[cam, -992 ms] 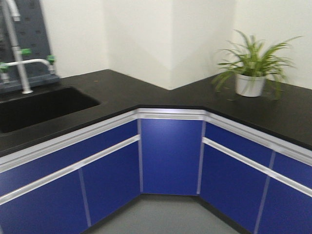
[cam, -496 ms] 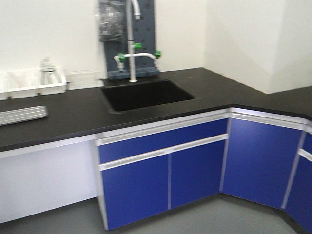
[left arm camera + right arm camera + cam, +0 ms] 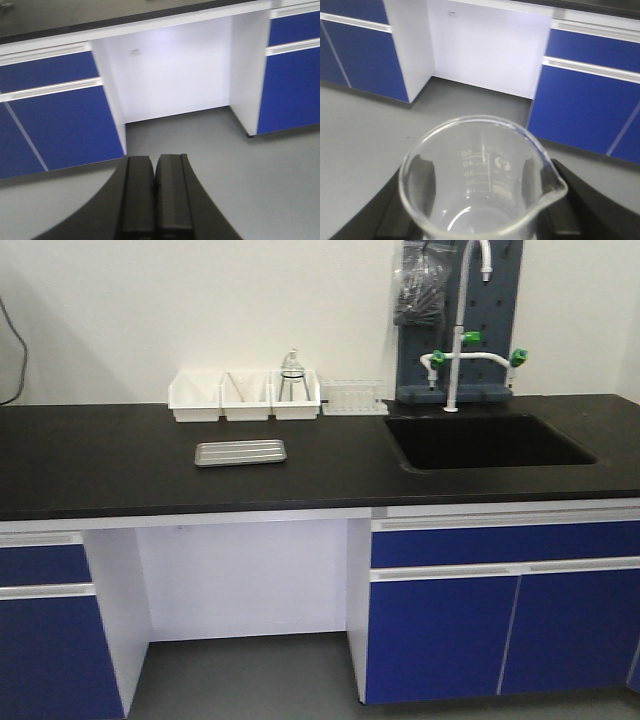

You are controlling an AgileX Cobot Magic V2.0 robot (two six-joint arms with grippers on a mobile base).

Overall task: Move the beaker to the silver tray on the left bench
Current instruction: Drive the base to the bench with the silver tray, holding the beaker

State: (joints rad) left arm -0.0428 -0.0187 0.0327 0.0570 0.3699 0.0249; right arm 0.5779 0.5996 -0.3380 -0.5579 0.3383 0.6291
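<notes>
A small clear glass beaker (image 3: pixel 480 185) with printed graduations fills the lower part of the right wrist view, upright, held above the grey floor. My right gripper (image 3: pixel 479 200) is shut on it, a black finger on each side. In the left wrist view my left gripper (image 3: pixel 155 170) is shut with its black pads pressed together and nothing between them. The silver tray (image 3: pixel 240 452) lies flat on the black worktop of the left bench (image 3: pixel 120 465), in the front view, left of the sink. Neither gripper shows in the front view.
White plastic bins (image 3: pixel 245 397) holding glassware stand against the wall behind the tray. A black sink (image 3: pixel 485 440) with a white tap (image 3: pixel 455 360) and a grey pegboard lies to the right. Blue cabinets (image 3: pixel 500 610) flank a white knee recess (image 3: pixel 245 575) over grey floor.
The front view has swung left: the corner with the potted plant left the frame, the sink slid to the right, and the silver tray and white bins came toward the centre.
</notes>
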